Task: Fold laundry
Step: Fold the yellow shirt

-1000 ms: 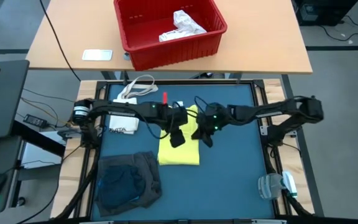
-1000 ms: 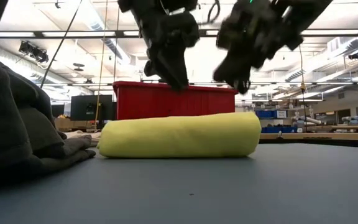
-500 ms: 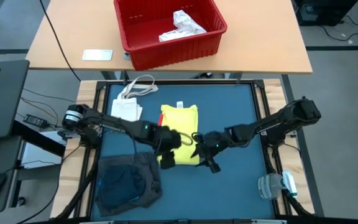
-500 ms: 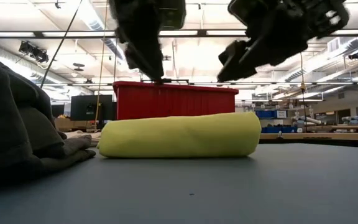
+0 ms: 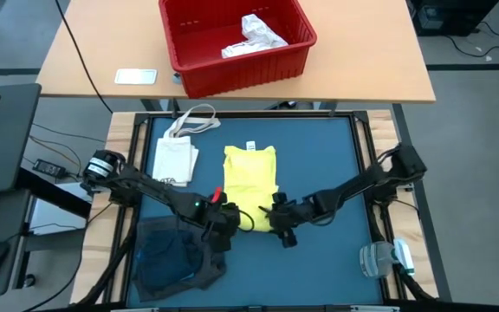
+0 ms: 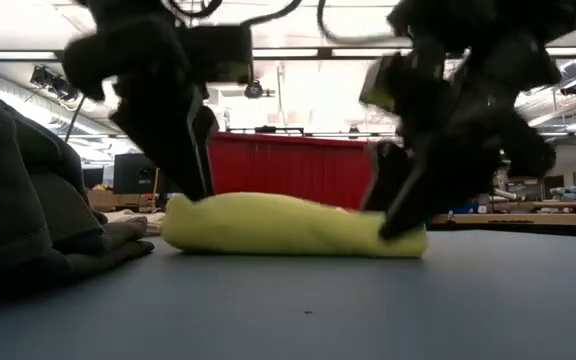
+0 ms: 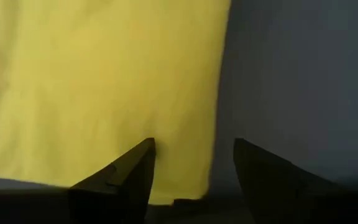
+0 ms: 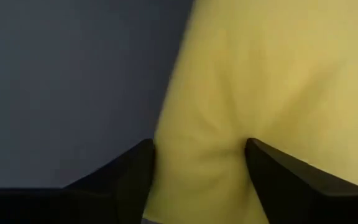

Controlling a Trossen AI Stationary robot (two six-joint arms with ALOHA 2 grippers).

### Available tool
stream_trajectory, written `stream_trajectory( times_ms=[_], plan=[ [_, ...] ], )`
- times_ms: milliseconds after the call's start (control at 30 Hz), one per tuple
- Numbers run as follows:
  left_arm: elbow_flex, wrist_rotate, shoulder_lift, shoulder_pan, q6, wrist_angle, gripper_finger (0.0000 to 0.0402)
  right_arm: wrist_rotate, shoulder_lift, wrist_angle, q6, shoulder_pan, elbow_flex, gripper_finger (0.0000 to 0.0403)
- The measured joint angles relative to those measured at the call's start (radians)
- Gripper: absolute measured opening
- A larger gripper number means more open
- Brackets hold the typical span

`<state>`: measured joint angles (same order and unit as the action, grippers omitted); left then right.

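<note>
Cloth here is soft, light, floppy — yellow garment (image 5: pixel 251 180) lies mid-mat, my left gripper (image 7: pixel 191 177) and right gripper (image 8: pixel 199 165) both parted over its near hem corners — pinch both layers there.

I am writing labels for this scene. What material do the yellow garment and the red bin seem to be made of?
The yellow garment looks like soft matte knit fabric, perhaps cotton: it dents and creases under the gripper fingers. The red bin looks like rigid moulded plastic, slightly glossy, with ribbed walls. Neither can be confirmed by look alone.
</note>
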<state>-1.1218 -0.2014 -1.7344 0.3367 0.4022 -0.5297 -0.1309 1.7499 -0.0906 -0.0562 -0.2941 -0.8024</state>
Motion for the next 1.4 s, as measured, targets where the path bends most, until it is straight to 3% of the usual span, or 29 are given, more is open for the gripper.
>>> stream_trajectory(
  times_ms=[233,467,600,700,800,867,1000,1167,1233,1400],
  plan=[
    [0.147,0.009,0.000,0.004,-0.009,0.395,0.0228,-0.031,0.030,0.038,-0.403,-0.039,-0.004,0.0198],
    [0.198,0.019,-0.014,0.044,0.065,0.395,0.0172,0.063,-0.044,0.049,-0.573,-0.078,0.002,0.0123],
    [0.186,0.153,-0.034,0.060,0.080,0.417,0.0117,0.176,-0.047,0.045,-0.669,-0.092,0.002,0.0077],
    [0.158,0.190,-0.033,0.070,0.069,0.412,0.0066,0.229,-0.048,0.028,-0.724,-0.111,0.002,0.0041],
    [0.127,0.191,-0.023,0.076,0.060,0.408,0.0027,0.217,-0.048,0.000,-0.760,-0.138,0.002,0.0035],
    [0.101,0.202,-0.023,0.077,0.043,0.404,0.0019,0.202,-0.053,-0.010,-0.767,-0.160,0.002,0.0054],
    [0.042,0.233,-0.008,0.090,-0.030,0.364,0.0052,0.201,-0.078,-0.006,-0.818,-0.198,0.001,0.0125],
    [-0.036,0.214,0.016,0.095,-0.143,0.200,0.0152,0.142,-0.130,0.027,-0.823,-0.238,0.000,0.0212],
    [-0.056,0.198,0.018,0.095,-0.196,0.137,0.0196,0.115,-0.145,0.046,-0.793,-0.258,0.000,0.0232],
    [-0.045,0.190,0.007,0.110,-0.329,0.187,0.0290,-0.029,-0.126,0.160,-0.563,-0.345,-0.056,0.0239]
  ],
)
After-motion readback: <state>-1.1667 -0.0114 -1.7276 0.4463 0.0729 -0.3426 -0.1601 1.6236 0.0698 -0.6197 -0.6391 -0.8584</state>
